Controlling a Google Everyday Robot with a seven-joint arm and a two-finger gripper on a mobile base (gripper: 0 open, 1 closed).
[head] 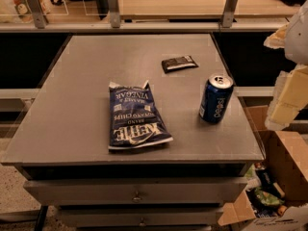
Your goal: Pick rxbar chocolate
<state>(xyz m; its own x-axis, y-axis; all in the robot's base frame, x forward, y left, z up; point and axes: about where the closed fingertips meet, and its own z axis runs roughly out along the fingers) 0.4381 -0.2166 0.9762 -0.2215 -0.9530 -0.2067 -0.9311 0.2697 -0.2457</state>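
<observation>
Camera view: end effector [288, 97] sits at 3 o'clock, can't tell open or closed. Approach step, so next reach the chocolate bar [179, 63] around 1 o'clock.

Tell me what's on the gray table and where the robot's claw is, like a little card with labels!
table: gray table with drawers under it
rxbar chocolate: small black bar, lying flat toward the far side, right of the middle
chip bag: dark blue, lying flat near the front middle
Pepsi can: blue, standing upright near the right edge
claw: pale, at the right edge of the view, beyond the can, touching none of these
cardboard box: open, low at the right beside the table
</observation>
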